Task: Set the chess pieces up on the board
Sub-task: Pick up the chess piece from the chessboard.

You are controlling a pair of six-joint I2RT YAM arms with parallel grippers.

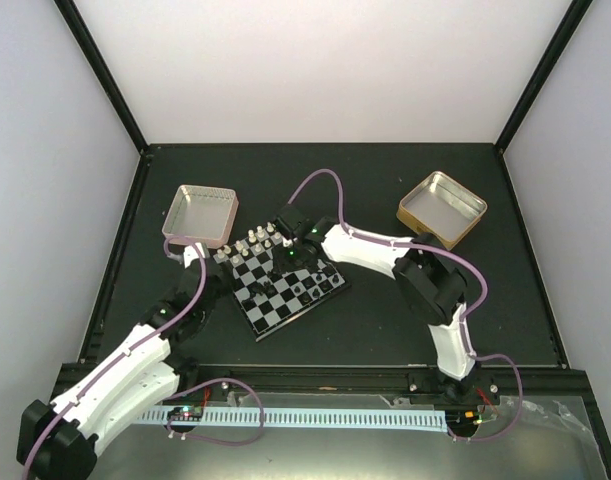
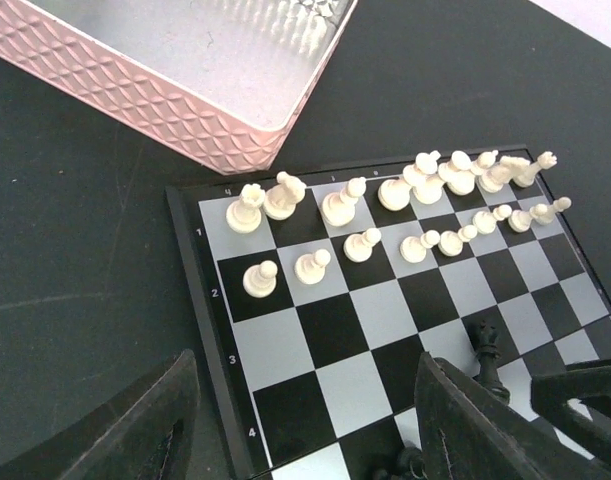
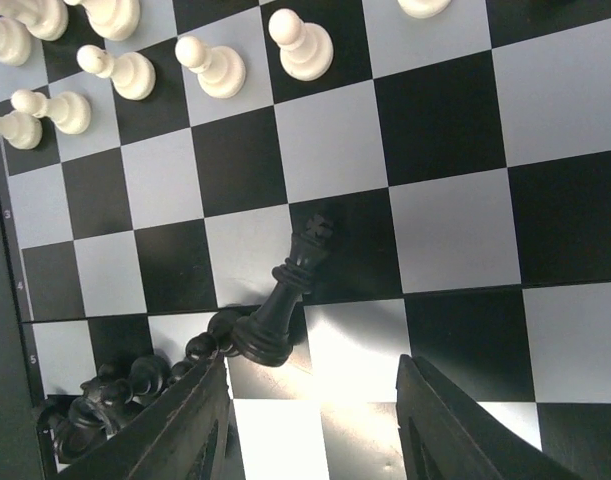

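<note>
One board (image 2: 325,325), sixteen white pieces (image 2: 361,243) in two upper rows of eight, one black king (image 3: 285,300) by parted, empty right gripper (image 3: 310,420); left gripper (image 2: 300,420) likewise parted, empty

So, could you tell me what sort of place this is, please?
Probably a robotics lab cell: a black table boxed in by plain white walls, two robot arms mounted at its near edge.

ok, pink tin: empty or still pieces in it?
Empty. Top view shows only bare silvery floor inside the pink tin, nothing in it; the part in the left wrist view is bare too.
</note>
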